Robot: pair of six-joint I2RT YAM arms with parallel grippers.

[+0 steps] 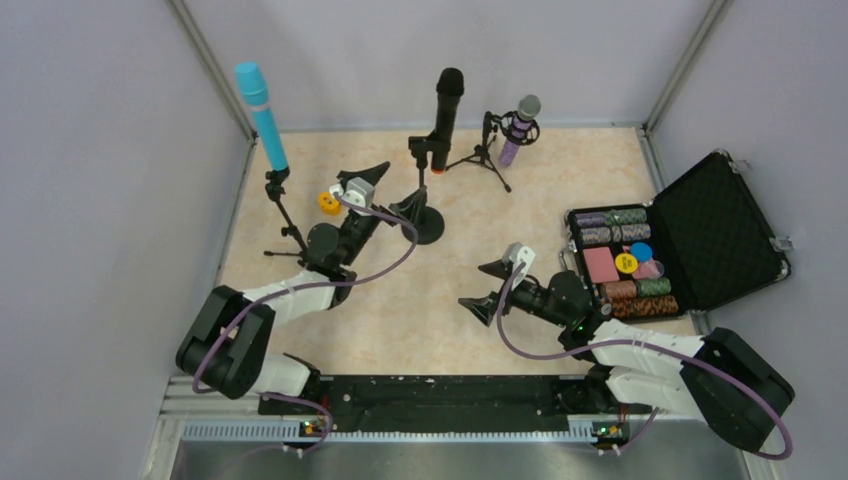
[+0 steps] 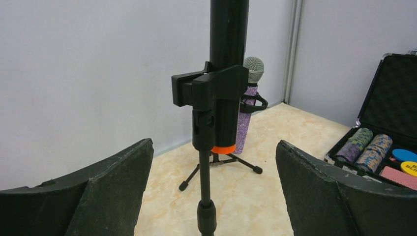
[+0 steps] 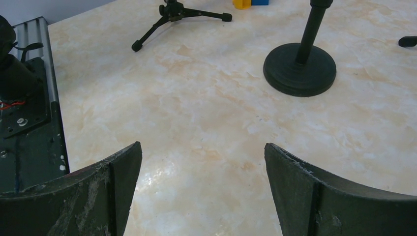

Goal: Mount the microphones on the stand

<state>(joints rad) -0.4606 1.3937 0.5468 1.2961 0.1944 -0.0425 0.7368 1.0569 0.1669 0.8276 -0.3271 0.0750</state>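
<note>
The left gripper (image 1: pixel 400 186) gapes wide, empty, facing the black microphone (image 1: pixel 447 110), orange-ended, upright in a clip (image 2: pixel 209 88) at upper centre. The right gripper (image 1: pixel 477 287) is also wide open and empty. The glittery purple microphone (image 1: pixel 517 131) stands further right, the light blue microphone (image 1: pixel 262 112) upper left.

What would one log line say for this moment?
blue mic, black mic, purple mic: mounted | left gripper: open, empty | right gripper: open, empty
</note>
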